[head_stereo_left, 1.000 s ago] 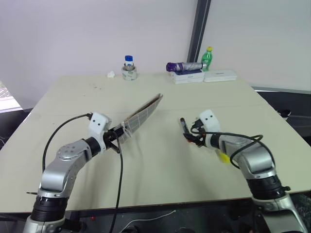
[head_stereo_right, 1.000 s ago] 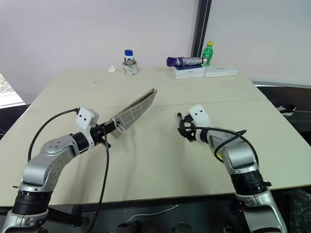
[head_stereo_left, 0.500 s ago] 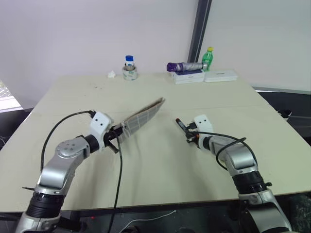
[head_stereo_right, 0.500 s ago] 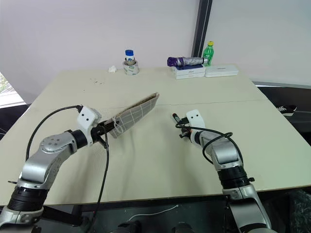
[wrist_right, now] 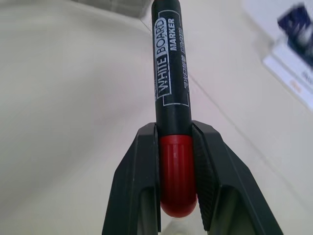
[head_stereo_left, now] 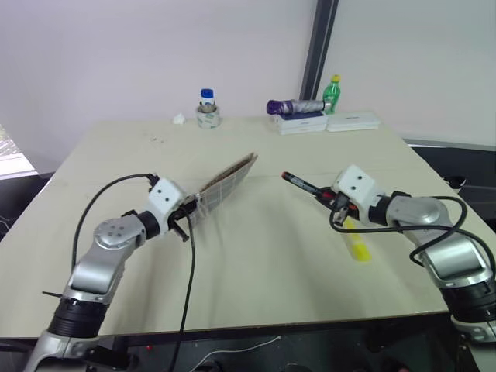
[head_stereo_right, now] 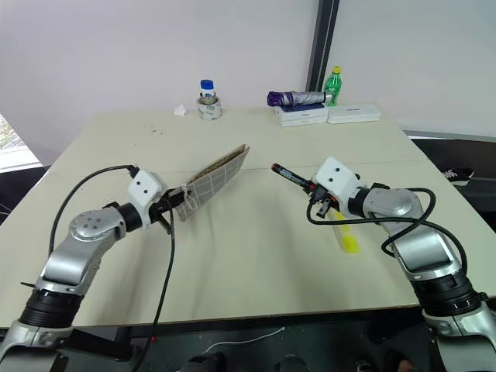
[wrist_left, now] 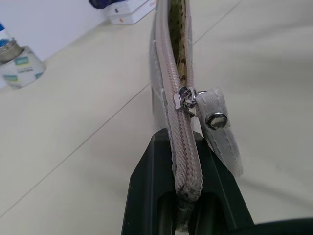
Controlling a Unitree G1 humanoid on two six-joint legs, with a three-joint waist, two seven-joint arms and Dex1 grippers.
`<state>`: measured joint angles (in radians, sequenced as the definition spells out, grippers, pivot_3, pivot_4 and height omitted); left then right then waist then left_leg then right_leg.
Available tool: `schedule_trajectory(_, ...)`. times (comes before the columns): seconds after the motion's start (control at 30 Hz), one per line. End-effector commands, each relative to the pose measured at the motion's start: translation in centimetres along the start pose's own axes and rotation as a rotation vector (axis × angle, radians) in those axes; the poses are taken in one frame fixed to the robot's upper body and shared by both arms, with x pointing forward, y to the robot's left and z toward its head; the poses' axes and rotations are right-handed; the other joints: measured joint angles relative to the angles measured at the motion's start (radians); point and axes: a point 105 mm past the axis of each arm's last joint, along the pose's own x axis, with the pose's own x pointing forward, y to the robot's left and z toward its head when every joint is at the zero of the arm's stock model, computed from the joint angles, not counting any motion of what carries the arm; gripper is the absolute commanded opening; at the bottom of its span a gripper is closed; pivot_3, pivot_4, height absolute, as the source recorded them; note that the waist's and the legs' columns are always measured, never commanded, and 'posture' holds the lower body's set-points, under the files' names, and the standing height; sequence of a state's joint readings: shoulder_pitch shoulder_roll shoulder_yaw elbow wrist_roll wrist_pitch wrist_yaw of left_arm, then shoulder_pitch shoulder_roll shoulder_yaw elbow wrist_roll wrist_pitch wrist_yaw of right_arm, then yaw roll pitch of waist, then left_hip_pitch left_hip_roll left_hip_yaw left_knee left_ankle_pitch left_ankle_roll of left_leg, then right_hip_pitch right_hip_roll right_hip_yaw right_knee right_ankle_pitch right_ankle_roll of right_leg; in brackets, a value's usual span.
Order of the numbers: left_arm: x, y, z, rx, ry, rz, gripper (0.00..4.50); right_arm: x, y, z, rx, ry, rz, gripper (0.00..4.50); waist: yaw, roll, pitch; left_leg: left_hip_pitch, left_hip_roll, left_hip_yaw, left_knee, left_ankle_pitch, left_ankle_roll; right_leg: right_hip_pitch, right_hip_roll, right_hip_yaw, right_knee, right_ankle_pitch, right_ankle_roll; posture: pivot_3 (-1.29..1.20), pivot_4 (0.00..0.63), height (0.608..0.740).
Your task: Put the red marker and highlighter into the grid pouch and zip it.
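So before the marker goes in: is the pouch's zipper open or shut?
Open, mostly: in the left wrist view the grid pouch gapes beyond the zipper slider, showing its lining.

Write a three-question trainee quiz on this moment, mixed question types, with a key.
1. True or false: the right gripper is shut on the red marker by its red end.
2. Where is the highlighter?
A. inside the grid pouch
B. lying on the table below the right arm
C. beside the bottle at the far edge
3. Fill in: the left gripper holds the grid pouch by its ____ edge.

Key
1. True; the red end sits between the fingers, and the black barrel sticks out toward the pouch.
2. B
3. zipper; the teeth run between the fingers, and the slider sits just past them.
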<state>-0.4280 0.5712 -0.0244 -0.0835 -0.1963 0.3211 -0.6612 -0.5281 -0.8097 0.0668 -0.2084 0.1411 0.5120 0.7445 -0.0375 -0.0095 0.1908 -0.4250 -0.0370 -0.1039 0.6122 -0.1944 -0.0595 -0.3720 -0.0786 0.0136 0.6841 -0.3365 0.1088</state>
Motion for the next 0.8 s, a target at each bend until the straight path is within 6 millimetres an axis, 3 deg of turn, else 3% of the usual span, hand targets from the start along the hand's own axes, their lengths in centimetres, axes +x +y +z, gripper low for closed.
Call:
schedule_trajectory(0.03, 0.8, -1.7, 0.7, 0.003, -0.028, -0.058, 0.00, -0.5, -0.9, 2.6, -0.101, -0.065, -0.031, 0.37, 0.002, 0.000, 0.000, 0.000, 0.000, 0.000, 0.000, 0.000, 0.000, 0.000, 0.000, 0.000, 0.000, 0.000, 0.000, 0.00, 0.150, 0.737)
schedule_trajectory(0.17, 1.2, -3.0, 0.8, -0.009, -0.034, -0.094, 0.00, -0.1, -0.8, 2.8, -0.146, -0.054, -0.026, 0.37, 0.006, 0.000, 0.000, 0.000, 0.000, 0.000, 0.000, 0.000, 0.000, 0.000, 0.000, 0.000, 0.000, 0.000, 0.000, 0.00, 0.150, 0.737)
schedule_trajectory(0.47, 1.4, -4.3, 1.1, -0.026, -0.043, -0.130, 0.00, 1.2, 0.2, 1.2, -0.215, 0.014, 0.009, 0.37, 0.022, 0.000, 0.000, 0.000, 0.000, 0.000, 0.000, 0.000, 0.000, -0.001, 0.000, 0.000, 0.000, 0.000, 0.000, 0.00, 0.150, 0.737)
schedule_trajectory(0.8, 1.6, -4.5, 0.9, -0.041, -0.034, -0.129, 0.00, -0.2, 0.9, 1.7, -0.202, -0.036, 0.066, 0.37, 0.023, -0.001, 0.000, -0.001, 0.000, 0.000, 0.000, 0.000, 0.000, 0.000, -0.001, 0.000, 0.000, 0.000, 0.000, 0.00, 0.150, 0.737)
